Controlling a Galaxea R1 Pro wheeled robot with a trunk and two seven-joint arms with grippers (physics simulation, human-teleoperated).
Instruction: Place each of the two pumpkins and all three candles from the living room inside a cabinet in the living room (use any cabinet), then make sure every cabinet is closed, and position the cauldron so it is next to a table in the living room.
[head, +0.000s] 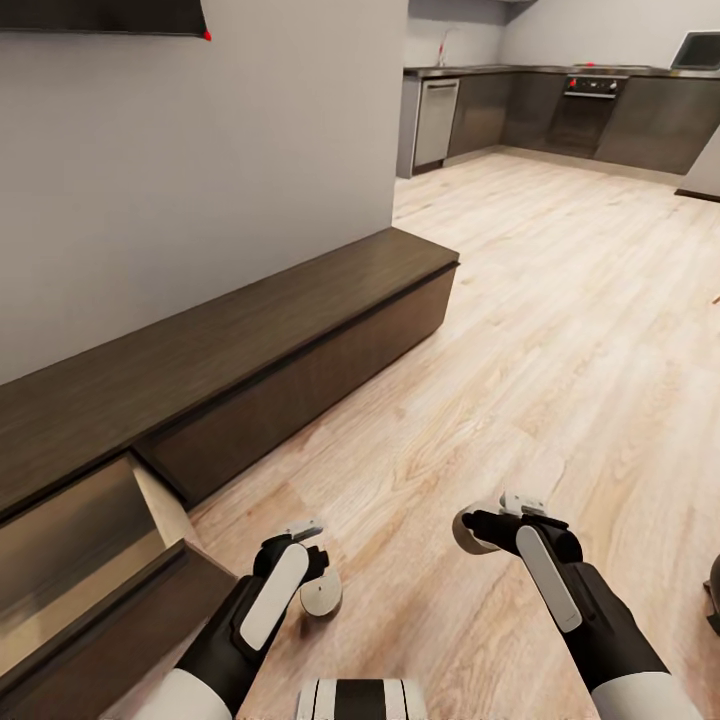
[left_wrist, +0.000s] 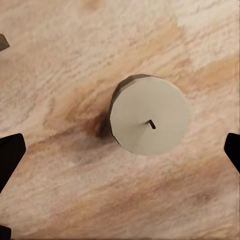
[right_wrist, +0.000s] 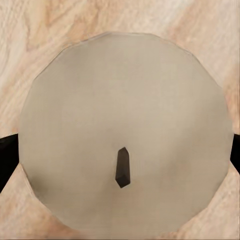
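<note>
Candle (right_wrist: 125, 135) fills right gripper's (head: 470, 528) widely parted jaws — left gripper (head: 318, 578) wide.

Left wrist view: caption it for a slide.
Open left gripper above an upright candle on the wood floor.

Two candles are counted: one candle on the wooden floor at lower centre, another candle (head: 468, 533) right of it, in the right gripper. One cabinet (head: 250, 350) is seen, with one drawer (head: 70, 560) opened.
</note>
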